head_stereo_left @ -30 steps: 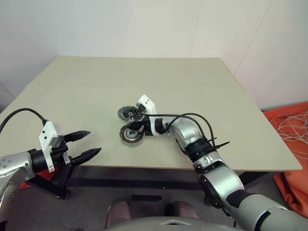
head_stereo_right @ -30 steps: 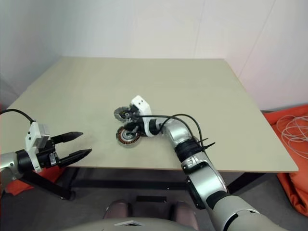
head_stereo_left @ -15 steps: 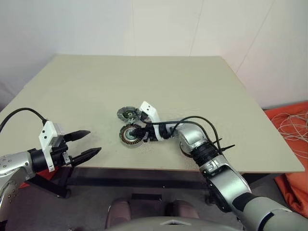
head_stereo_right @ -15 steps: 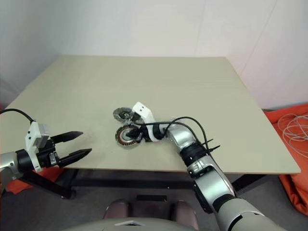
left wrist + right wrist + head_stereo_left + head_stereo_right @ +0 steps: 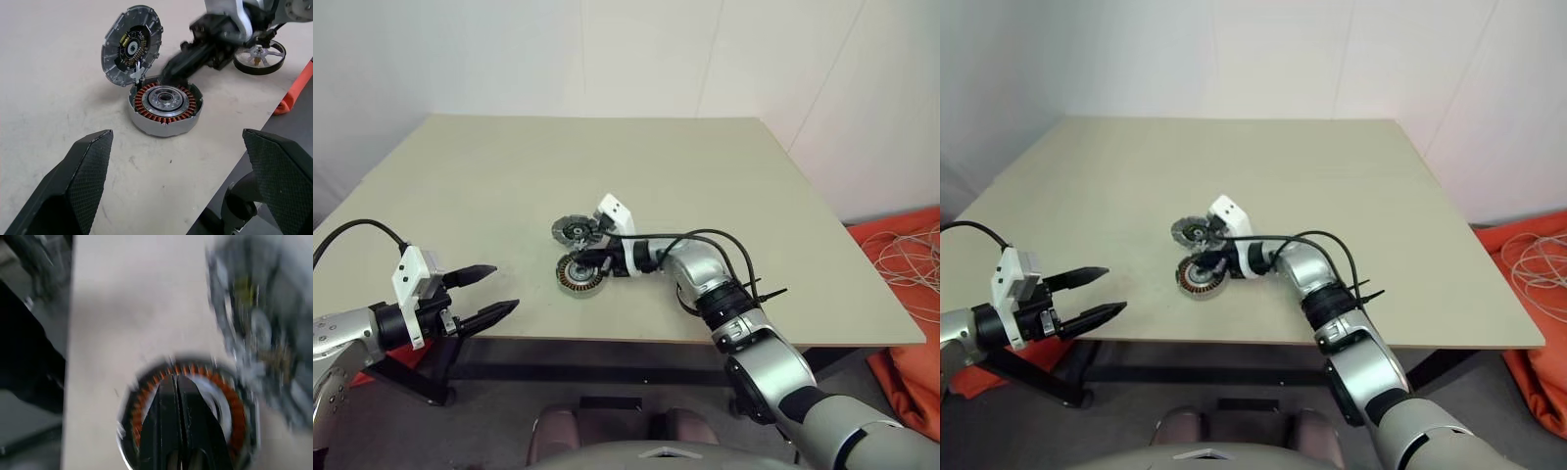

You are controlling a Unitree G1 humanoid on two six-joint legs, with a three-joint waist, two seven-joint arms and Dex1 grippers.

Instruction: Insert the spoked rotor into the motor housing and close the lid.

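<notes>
The motor housing (image 5: pixel 165 105), a silver disc with copper windings, lies near the table's front edge, also seen in the head view as the motor housing (image 5: pixel 578 272). Just behind it the grey ribbed lid (image 5: pixel 132 44) stands tilted, its lower edge at the housing's rim. My right gripper (image 5: pixel 596 261) is shut on nothing, and its tip hovers over the housing's far rim beside the lid. The spoked rotor (image 5: pixel 259 55) lies flat on the table beyond the right gripper. My left gripper (image 5: pixel 506 287) stays open, off the table's front edge, to the left of the housing.
The beige table (image 5: pixel 509 176) stretches wide behind and to both sides of the parts. Orange fabric with white cables (image 5: pixel 906 264) lies on the floor to the right. A black stand (image 5: pixel 421 377) sits under the table's front left.
Half a second ago my right gripper reached lower over the housing. It has drawn back to about where it was a second ago. The left arm has not moved.
</notes>
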